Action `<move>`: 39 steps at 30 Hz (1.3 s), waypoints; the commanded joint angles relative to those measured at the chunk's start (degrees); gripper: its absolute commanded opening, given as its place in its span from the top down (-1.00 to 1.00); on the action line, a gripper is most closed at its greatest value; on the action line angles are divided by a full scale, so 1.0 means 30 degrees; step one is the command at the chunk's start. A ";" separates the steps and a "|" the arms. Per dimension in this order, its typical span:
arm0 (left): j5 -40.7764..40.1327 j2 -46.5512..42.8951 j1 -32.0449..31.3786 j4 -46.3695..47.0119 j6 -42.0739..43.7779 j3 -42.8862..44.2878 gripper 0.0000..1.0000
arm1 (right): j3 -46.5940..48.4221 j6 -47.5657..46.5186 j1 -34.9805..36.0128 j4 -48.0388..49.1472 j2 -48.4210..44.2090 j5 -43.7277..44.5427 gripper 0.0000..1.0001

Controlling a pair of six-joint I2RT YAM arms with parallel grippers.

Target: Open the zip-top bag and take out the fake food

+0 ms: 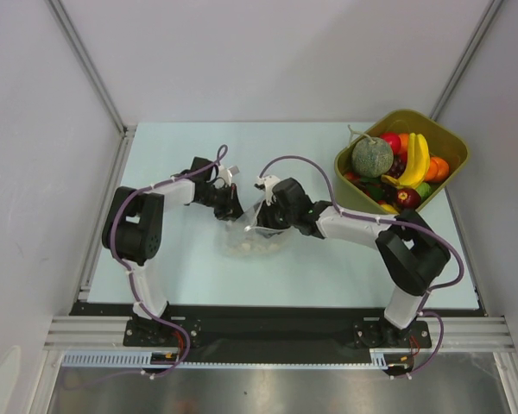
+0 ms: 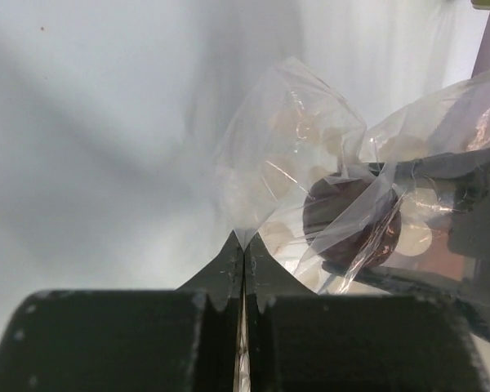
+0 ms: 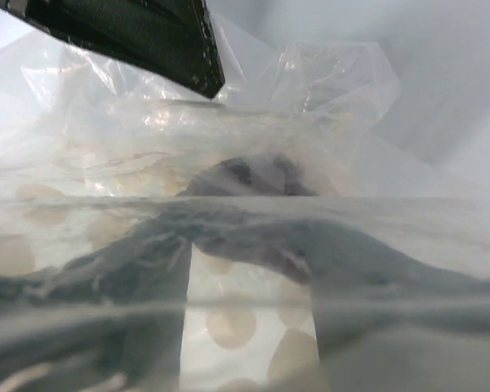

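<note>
Pale table [image 1: 181, 267] — zip-top bag [image 1: 255, 240] is being pinched by left gripper [image 2: 243, 250], presumably for opening; state of right gripper [image 1: 273, 216] is being obscured by film.

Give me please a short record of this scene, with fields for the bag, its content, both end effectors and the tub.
zip-top bag: middle of the table
fake food in bag: a dark round piece seen through the film
left end effector: shut on the bag's edge
right end effector: against the bag, grip unclear
tub: olive-green, far right, holds toy fruits
</note>
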 commanded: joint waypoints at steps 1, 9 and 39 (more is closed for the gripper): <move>-0.0367 -0.0813 0.0190 0.0316 0.0184 0.0018 0.99 | 0.1041 0.0210 -0.0225 -0.1299 -0.1334 -0.0279 0.46; -0.1452 -0.0755 0.0424 0.0200 0.0006 0.0632 0.99 | 0.1745 0.0210 -0.0313 -0.3705 -0.3879 -0.0106 0.48; -0.4208 -0.1927 0.2094 -0.0417 0.0534 0.1395 1.00 | 0.2771 0.0268 -1.1406 -0.6869 -1.0330 0.1243 0.51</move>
